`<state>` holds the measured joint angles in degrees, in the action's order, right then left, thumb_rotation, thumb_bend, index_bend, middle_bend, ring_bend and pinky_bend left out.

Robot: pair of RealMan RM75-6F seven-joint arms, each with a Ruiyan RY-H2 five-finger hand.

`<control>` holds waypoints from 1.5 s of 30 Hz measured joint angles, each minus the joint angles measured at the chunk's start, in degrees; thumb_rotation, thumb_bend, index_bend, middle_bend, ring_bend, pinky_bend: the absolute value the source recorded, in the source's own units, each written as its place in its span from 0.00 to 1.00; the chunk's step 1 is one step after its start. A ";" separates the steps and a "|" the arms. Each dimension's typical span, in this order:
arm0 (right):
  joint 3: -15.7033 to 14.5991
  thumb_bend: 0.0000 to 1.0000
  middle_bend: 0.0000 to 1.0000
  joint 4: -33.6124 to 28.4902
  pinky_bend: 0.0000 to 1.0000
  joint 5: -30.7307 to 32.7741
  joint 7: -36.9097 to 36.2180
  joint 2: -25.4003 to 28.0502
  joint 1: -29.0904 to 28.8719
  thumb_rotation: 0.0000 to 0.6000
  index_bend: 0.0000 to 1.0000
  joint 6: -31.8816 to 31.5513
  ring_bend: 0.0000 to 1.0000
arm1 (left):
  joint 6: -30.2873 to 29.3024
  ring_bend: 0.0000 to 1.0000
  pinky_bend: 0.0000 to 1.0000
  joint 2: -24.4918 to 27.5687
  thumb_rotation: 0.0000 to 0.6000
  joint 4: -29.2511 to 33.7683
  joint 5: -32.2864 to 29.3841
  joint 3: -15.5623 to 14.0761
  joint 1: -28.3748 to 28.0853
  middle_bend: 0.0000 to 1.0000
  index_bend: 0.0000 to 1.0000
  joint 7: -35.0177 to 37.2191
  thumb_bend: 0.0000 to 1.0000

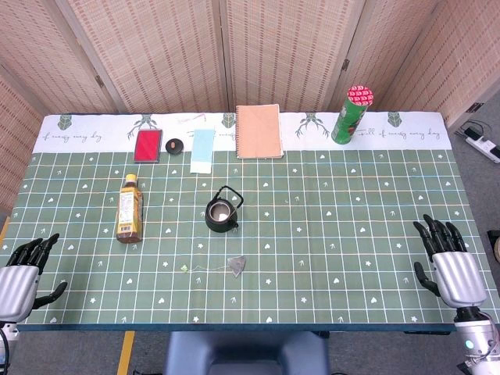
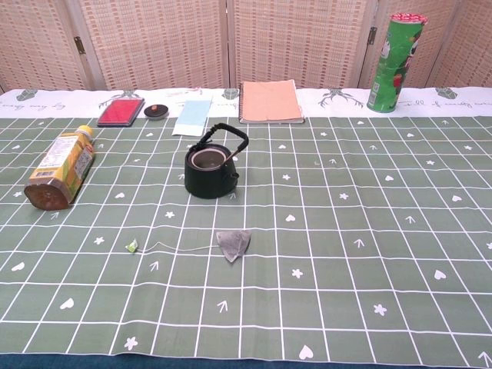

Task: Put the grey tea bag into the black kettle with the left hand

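The grey tea bag point(image 1: 237, 266) point(image 2: 233, 244) lies flat on the green tablecloth, its string running left to a small green tag point(image 2: 132, 246). The black kettle point(image 1: 222, 212) point(image 2: 209, 171) stands uncovered just behind it, handle upright. My left hand point(image 1: 23, 273) hovers open above the table's near left corner, far from the tea bag. My right hand point(image 1: 449, 262) hovers open above the near right edge. Neither hand shows in the chest view.
A tea bottle point(image 1: 130, 207) point(image 2: 63, 167) lies on its side left of the kettle. Along the back edge sit a red case point(image 1: 148, 145), a small black lid point(image 1: 174, 144), a light blue card point(image 1: 203, 151), an orange notebook point(image 1: 258, 130) and a green snack can point(image 1: 352, 114).
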<state>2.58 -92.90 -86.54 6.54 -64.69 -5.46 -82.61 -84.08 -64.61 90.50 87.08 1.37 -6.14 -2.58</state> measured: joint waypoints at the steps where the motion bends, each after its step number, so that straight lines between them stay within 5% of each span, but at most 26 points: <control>1: 0.02 0.48 0.00 -0.01 0.00 0.02 -0.06 0.02 0.01 1.00 0.00 -0.02 0.00 | 0.09 0.10 0.14 -0.02 1.00 -0.01 -0.05 0.00 -0.03 0.14 0.04 -0.02 0.22; 9: -0.24 0.48 0.00 0.11 0.00 -0.09 -0.20 0.11 -0.17 1.00 0.00 0.50 0.00 | 0.16 0.11 0.11 -0.03 1.00 0.01 -0.05 0.14 -0.21 0.14 0.10 0.29 0.23; 14: -0.60 0.48 0.00 -0.23 0.00 -1.24 -0.52 0.52 0.35 1.00 0.00 -0.88 0.00 | 1.89 0.24 0.23 0.15 1.00 -0.68 0.17 -0.01 -1.06 0.29 0.19 4.19 0.23; 19: -1.19 0.48 0.00 -0.69 0.00 -3.33 -1.44 1.23 0.77 1.00 0.00 -2.17 0.00 | 6.27 0.55 0.58 0.49 1.00 -0.63 0.82 -0.83 -3.08 0.59 0.29 3.22 0.23; 23: -1.23 0.48 0.00 -0.75 0.00 -3.77 -1.51 1.35 0.56 1.00 0.00 -2.05 0.00 | 7.99 0.77 0.77 0.03 1.00 -0.60 3.13 -1.29 -4.99 0.83 0.36 4.86 0.23; 27: -1.15 0.48 0.00 -0.64 0.00 -3.63 -2.22 1.73 0.51 1.00 0.00 -1.94 0.00 | 8.62 0.90 0.89 -2.36 1.00 -1.00 5.59 -1.46 -6.75 0.96 0.43 10.70 0.23; 45: -1.46 0.48 0.00 -0.70 0.00 -6.83 -6.09 3.49 3.15 1.00 0.00 -8.15 0.00 | 19.75 0.98 0.95 -17.27 1.00 1.30 -9.56 5.00 -15.08 1.00 0.53 -1.45 0.23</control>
<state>1.12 -93.60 -93.37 0.44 -61.20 -2.31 -90.76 -64.33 -81.89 91.81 77.53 6.37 -21.21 -4.02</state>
